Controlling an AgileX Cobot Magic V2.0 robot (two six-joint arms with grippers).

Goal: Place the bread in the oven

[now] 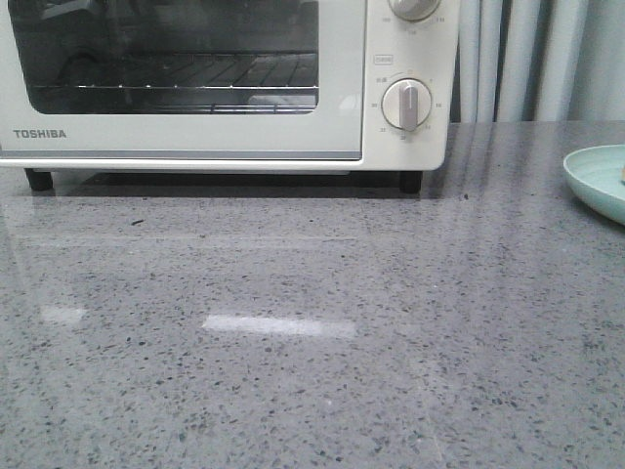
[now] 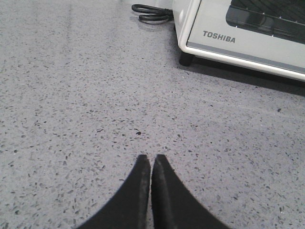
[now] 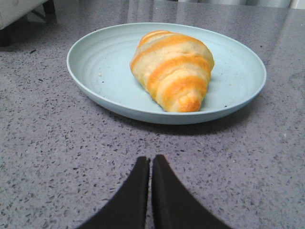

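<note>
The bread (image 3: 172, 69), a golden-brown croissant roll with cream stripes, lies on a pale blue plate (image 3: 95, 57) in the right wrist view. My right gripper (image 3: 150, 159) is shut and empty, low over the table a short way before the plate. The cream-white TOSHIBA oven (image 1: 195, 137) stands at the back of the table with its glass door closed; it also shows in the left wrist view (image 2: 248, 43). My left gripper (image 2: 150, 157) is shut and empty over bare table, in front of the oven's left corner. Neither gripper shows in the front view.
The plate's edge (image 1: 596, 181) shows at the right of the front view. A black power cord (image 2: 151, 13) lies coiled beside the oven's left side. A grey speckled stone table (image 1: 312, 342) spreads in front of the oven. Curtains (image 1: 532, 59) hang behind.
</note>
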